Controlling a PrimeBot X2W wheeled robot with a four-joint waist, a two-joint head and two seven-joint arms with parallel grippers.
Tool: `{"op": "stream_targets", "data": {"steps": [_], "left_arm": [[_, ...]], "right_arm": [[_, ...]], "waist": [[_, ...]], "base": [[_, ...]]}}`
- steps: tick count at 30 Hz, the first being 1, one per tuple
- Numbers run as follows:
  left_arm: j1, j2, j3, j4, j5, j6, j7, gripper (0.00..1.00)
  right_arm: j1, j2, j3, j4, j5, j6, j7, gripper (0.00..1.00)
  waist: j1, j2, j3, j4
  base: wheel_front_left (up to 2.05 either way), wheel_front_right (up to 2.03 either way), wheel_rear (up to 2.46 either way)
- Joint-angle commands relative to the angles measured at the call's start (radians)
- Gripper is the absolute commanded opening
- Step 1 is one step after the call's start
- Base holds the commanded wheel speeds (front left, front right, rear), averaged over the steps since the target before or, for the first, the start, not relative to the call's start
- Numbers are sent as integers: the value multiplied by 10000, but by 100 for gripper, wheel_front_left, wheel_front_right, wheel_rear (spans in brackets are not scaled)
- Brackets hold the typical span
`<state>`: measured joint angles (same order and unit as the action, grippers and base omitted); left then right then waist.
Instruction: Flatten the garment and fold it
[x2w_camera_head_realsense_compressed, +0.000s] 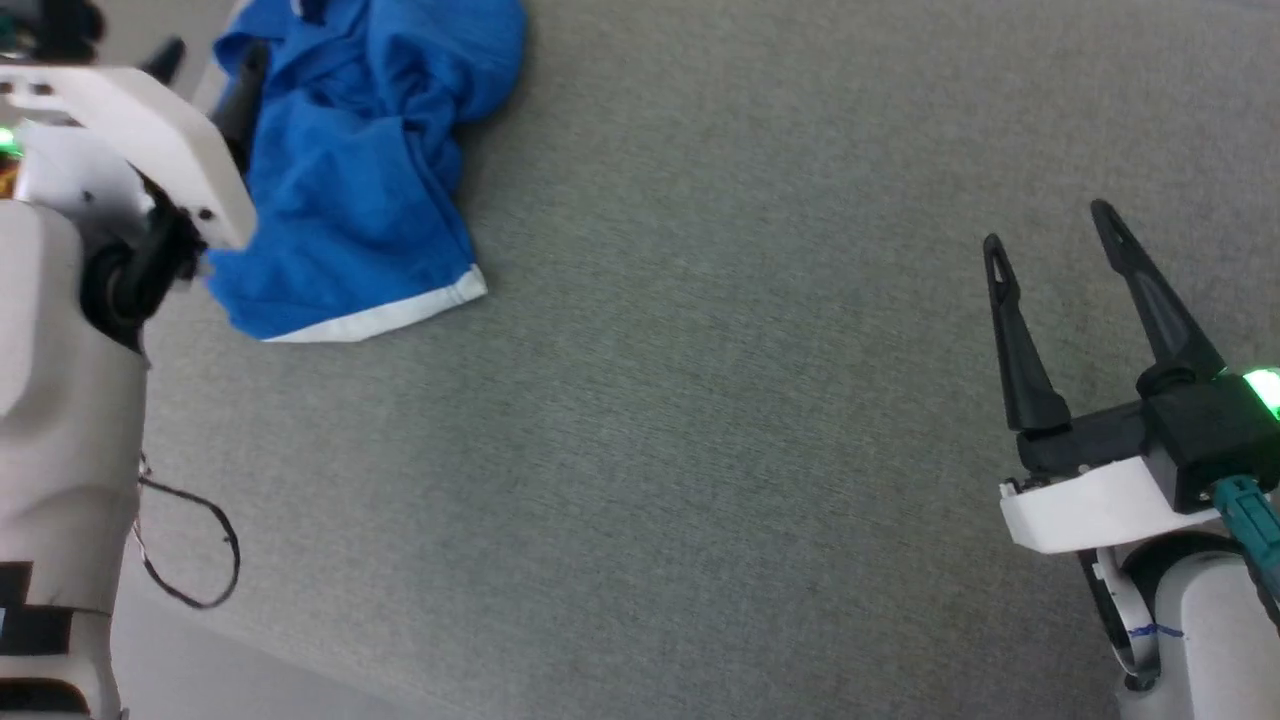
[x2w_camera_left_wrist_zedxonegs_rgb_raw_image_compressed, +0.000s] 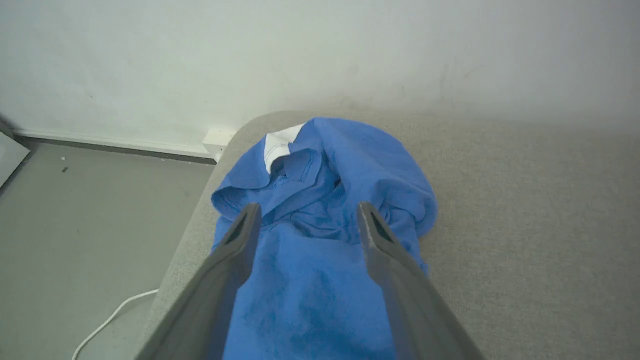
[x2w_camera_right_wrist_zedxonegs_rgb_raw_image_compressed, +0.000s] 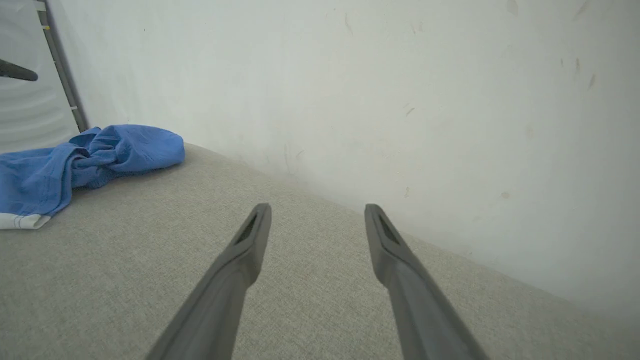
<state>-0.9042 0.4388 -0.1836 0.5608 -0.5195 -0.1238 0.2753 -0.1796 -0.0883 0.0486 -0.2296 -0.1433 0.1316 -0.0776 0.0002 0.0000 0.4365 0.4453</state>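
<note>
Blue shorts (x2w_camera_head_realsense_compressed: 350, 180) lie crumpled in a heap at the far-left part of the grey fabric-covered table (x2w_camera_head_realsense_compressed: 700, 450), close to its rounded corner and the pale wall (x2w_camera_left_wrist_zedxonegs_rgb_raw_image_compressed: 320, 50). Not flattened, no fold made yet. A white hem band (x2w_camera_head_realsense_compressed: 400, 312) runs along the heap's near edge, toward the robot. A white patch (x2w_camera_left_wrist_zedxonegs_rgb_raw_image_compressed: 280, 145) shows at the far end in L wrist view. Mid fabric is bunched w/ deep creases.

L tool (x2w_camera_head_realsense_compressed: 212, 55) hangs right over the shorts, fingers spread wide, nothing pinched btwn them. In L wrist view the two fingers frame the blue cloth. Whether the tips touch fabric: can't tell.

R tool (x2w_camera_head_realsense_compressed: 1047, 228) sits well apart from the shorts, over bare table on the right side. Its jaws stand wide apart too, and it holds nothing. In R wrist view the shorts lie off to the left, w/ only grey cover beyond the fingers.

A green light (x2w_camera_head_realsense_compressed: 1265, 385) glows on the R wrist. A thin black cable loop (x2w_camera_head_realsense_compressed: 200, 560) hangs beside the L arm, lower left. In L wrist view, grey floor (x2w_camera_left_wrist_zedxonegs_rgb_raw_image_compressed: 75, 225) shows left of the table w/ a white cable (x2w_camera_left_wrist_zedxonegs_rgb_raw_image_compressed: 110, 317) on it.
</note>
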Motion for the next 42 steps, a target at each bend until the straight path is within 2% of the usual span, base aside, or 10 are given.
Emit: {"op": "stream_targets", "data": {"steps": [1,9,14,17,18,19,20,30,37,42], "left_arm": [[-111,108,-311,138,-144,-63,227,100],[-98,654,-1789,864,-654,-67,1523,100],[-100,956,-2259,1342,-644,-67,1588,100],[-125,902,-2302,1708,-698,-68,1409,100],[-135,851,-2335,1813,-749,-68,1398,92],[-151,813,-2396,1877,-794,-68,1380,18],[-175,797,-2463,1907,-836,-68,1325,0],[-528,1023,-2382,2052,-1437,-68,245,0],[-979,1477,-2098,1723,-1551,-67,-325,0],[-1416,1762,-2063,1181,-1529,-65,-309,0]], "right_arm": [[-157,-78,30,-139,-84,-9,56,100],[-317,-315,160,-694,-89,-9,366,100],[-408,-429,210,-943,-90,-9,524,100],[-400,-477,199,-1125,-105,-9,636,100],[-390,-496,188,-1176,-108,-9,669,100],[-387,-518,178,-1212,-102,-9,694,100],[-386,-534,172,-1234,-94,-9,713,100],[-366,-236,177,-800,62,-9,358,100],[-148,153,77,-9,292,-9,-311,100],[126,322,-125,554,524,-9,-773,100]], "waist": [[-2,0,754,-586],[-2,0,1247,-838],[-2,0,1388,-1094],[-2,0,1460,-1182],[-2,0,1479,-1194],[-2,0,1493,-1204],[-2,0,1499,-1211],[-2,0,773,-1311],[-2,0,-596,-1659],[-2,0,-1679,-2059]], "base": [[0,0,0],[0,0,0],[0,0,0],[0,0,0],[0,0,0],[0,0,0],[0,0,0],[0,0,0],[0,0,0],[0,0,0]]}}
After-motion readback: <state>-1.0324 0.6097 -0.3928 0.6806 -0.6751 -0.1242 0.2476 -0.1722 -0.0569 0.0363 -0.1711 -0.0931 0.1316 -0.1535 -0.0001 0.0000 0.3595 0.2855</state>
